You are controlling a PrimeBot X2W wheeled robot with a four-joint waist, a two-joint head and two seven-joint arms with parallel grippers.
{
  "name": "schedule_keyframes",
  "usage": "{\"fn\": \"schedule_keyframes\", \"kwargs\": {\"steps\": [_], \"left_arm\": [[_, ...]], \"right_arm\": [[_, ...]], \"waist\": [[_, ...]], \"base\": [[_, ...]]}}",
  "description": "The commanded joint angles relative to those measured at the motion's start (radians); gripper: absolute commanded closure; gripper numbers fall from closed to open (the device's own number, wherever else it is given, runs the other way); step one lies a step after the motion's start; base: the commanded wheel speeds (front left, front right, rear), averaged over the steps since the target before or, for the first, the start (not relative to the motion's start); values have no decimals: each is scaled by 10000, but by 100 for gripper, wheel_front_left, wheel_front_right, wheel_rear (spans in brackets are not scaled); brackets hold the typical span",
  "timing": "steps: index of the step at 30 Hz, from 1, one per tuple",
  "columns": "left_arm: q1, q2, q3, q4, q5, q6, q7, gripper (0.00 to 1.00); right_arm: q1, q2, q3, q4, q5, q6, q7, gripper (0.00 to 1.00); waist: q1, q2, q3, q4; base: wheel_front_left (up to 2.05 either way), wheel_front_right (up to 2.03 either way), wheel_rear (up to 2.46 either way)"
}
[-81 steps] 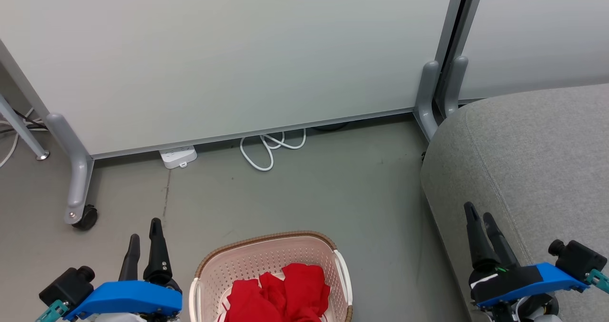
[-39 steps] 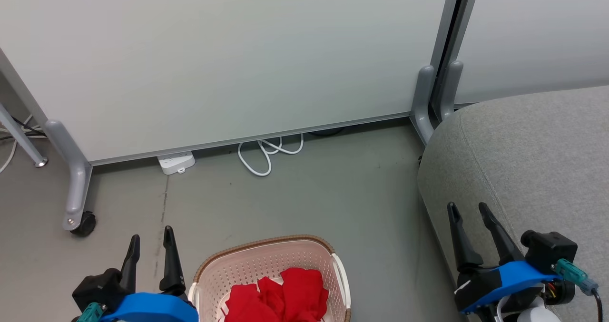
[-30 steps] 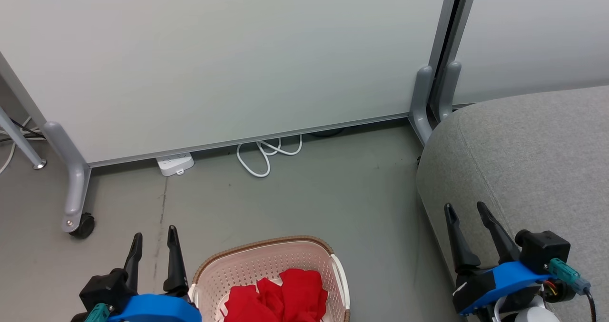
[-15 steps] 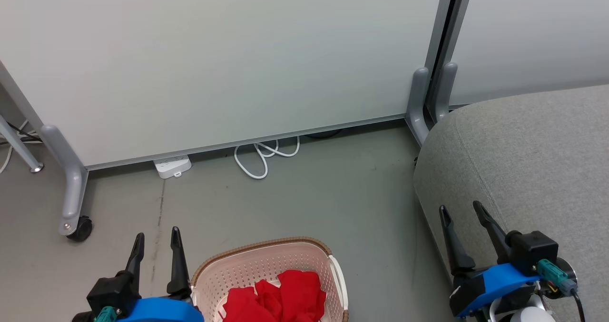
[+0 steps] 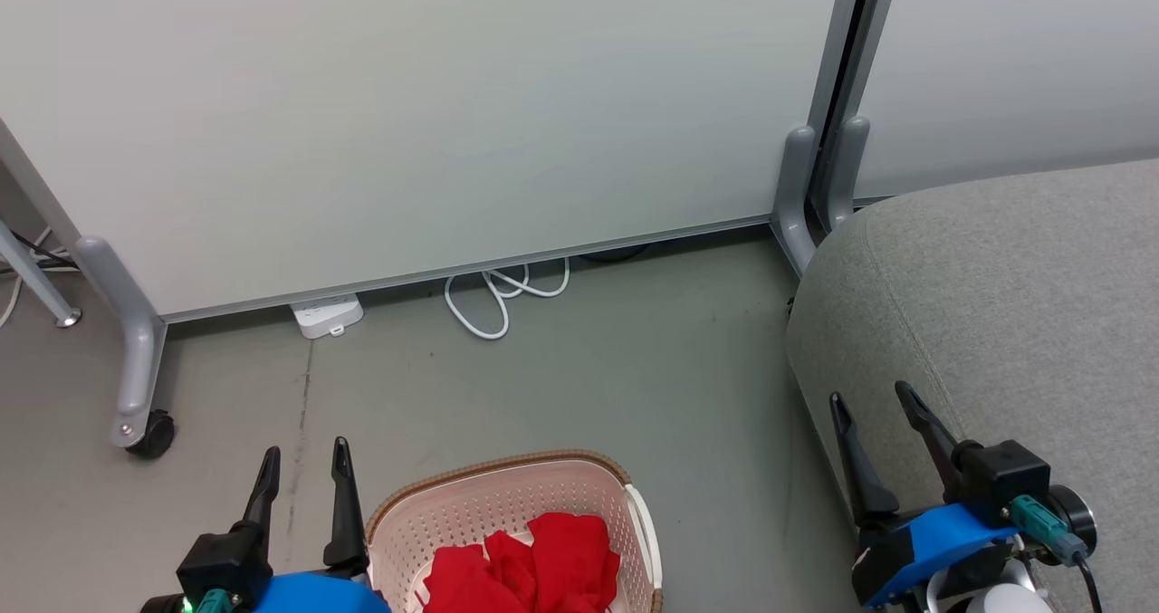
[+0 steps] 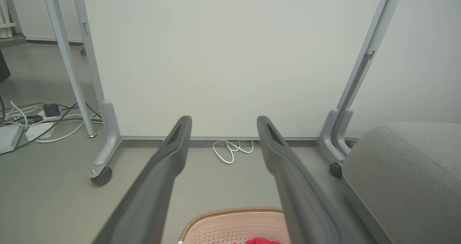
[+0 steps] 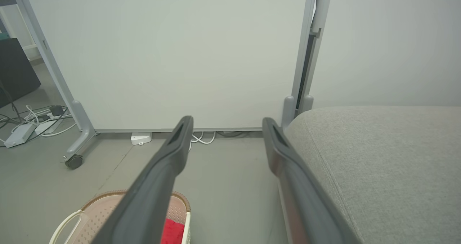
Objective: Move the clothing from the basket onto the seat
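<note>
I judge nothing moved yet: the bright red fabric clothing [image 5: 525,568] lies in the cream perforated plastic basket [image 5: 507,464], the large grey upholstered seat [image 5: 1014,305] beside it bare, my left tool [image 5: 304,450] and right tool [image 5: 867,394] both wide open, empty.

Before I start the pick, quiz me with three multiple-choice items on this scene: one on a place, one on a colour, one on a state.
1. Where is the basket relative to the seat?
A) on it
B) on the floor, to its left
C) behind it

2. What colour is the clothing in the basket?
A) red
B) blue
C) grey

3. How are the jaws of the left gripper and the right gripper?
A) both shut on clothing
B) left shut, right open
C) both open, empty

Key:
1. B, bare floor lies between the basket and the seat on its right.
2. A, a red heap lies inside the basket.
3. C, each pair stands apart with nothing between.
</note>
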Motion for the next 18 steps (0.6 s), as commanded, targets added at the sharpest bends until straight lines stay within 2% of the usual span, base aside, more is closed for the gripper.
{"fn": "schedule_keyframes", "kwargs": {"steps": [1,7,12,18], "left_arm": [[36,-9,1,-7,-12,29,-50,0],[-53,-10,-93,214,-157,-57,-48,0],[-423,59,-225,982,11,1,54,0],[-1564,78,-379,2183,-140,-62,1049,0]], "right_arm": [[-75,-56,33,6,17,4,-62,0],[-118,-56,35,43,55,4,-77,0],[-247,-53,190,-12,84,4,-134,0],[-758,-47,416,-351,65,4,-168,0]], "waist": [[0,0,6,-7],[0,0,26,-72],[0,0,242,-296],[0,0,1466,-661]], "base": [[0,0,0],[0,0,0],[0,0,0],[0,0,0]]}}
